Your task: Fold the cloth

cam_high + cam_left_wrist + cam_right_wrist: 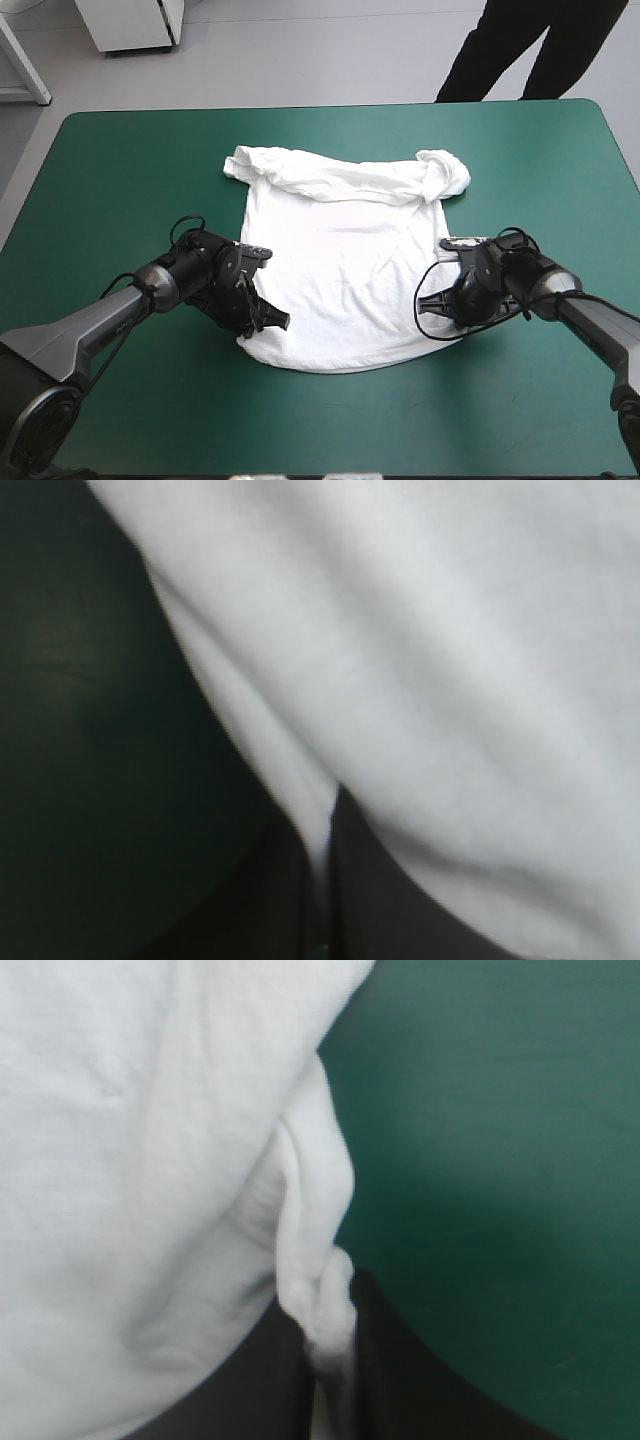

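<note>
The white T-shirt [345,265] lies spread on the teal-green cover, its sleeves bunched toward the table's far edge and its hem toward the near edge. My left gripper [268,318] sits low at the shirt's near-left hem corner. In the left wrist view its black fingers [375,900] are all but shut with a thin strip of the T-shirt [420,660] pinched between them. My right gripper [440,300] rests at the shirt's right side edge. The right wrist view shows a ridge of the T-shirt [150,1160] squeezed between its nearly closed fingers [395,1370].
Bare teal-green cover [130,170] surrounds the shirt on every side, widest to its left and right. A white cabinet stands beyond the table's far left corner.
</note>
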Available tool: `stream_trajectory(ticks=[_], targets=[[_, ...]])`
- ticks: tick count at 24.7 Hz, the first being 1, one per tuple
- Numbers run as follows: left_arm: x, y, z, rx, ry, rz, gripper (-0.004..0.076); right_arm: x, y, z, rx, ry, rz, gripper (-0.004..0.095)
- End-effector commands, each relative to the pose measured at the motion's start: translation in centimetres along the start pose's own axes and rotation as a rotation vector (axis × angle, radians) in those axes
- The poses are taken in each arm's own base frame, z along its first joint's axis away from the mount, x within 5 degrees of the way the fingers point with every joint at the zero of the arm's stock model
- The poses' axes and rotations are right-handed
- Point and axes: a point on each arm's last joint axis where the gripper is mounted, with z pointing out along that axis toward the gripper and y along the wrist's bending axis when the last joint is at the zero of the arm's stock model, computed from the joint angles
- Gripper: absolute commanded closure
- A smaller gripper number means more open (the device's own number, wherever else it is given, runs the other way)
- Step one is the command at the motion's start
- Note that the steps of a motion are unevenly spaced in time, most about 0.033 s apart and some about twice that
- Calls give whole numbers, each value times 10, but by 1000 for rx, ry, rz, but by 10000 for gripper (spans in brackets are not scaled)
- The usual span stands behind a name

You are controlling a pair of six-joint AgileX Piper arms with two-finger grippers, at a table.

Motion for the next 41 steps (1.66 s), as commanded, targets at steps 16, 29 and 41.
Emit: stream_trajectory(ticks=[16, 29, 41], targets=[[23, 1, -316, 32, -878, 112, 734, 1, -4, -313, -130, -829, -106, 925], [127, 6, -470, 229, -1606, 205, 734, 79, -19, -467, -264, -1442, -174, 920], [155, 5, -496, 331, -1812, 248, 734, 107, -21, -505, -347, -1678, -205, 911]])
